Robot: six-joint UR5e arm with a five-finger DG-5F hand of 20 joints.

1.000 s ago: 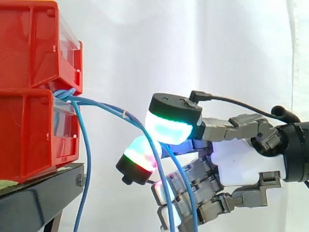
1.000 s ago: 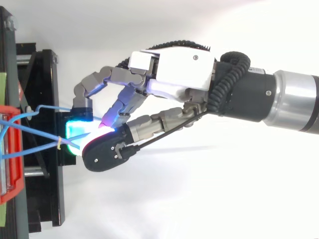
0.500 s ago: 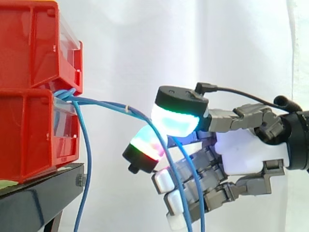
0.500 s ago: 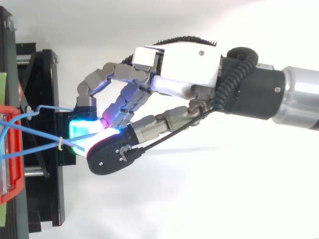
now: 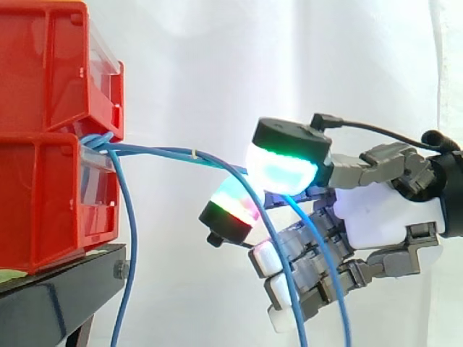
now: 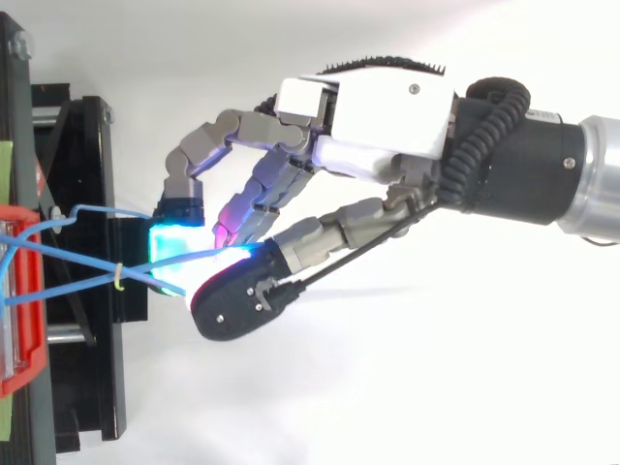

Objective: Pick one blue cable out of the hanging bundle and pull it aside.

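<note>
Black stand [image 5: 51, 307]: lower red bin [image 5: 43, 210] rests directly on top; upper red bin [image 5: 51, 65] stacked above that; white curtain [image 5: 217, 65] hangs behind the stand.

Our side view: level, close, facing white curtain [image 5: 217, 58]. Our top view: straight down, close. Both share hand [image 6: 387, 126], blue cables [image 5: 159, 152], red bins [image 5: 51, 144].

Bins [image 5: 51, 130] bright red, stand [image 5: 43, 307] black, curtain [image 5: 217, 65] plain white. Cables [image 5: 159, 152] blue w/ a pale tie band [image 5: 194, 153]. Hand [image 5: 383, 224]: white palm, grey fingers [image 6: 208, 145], black caps. One pad [image 5: 281, 170] glowing cyan-green, another striped green, white, red. Magenta tint on inner fingers.
</note>
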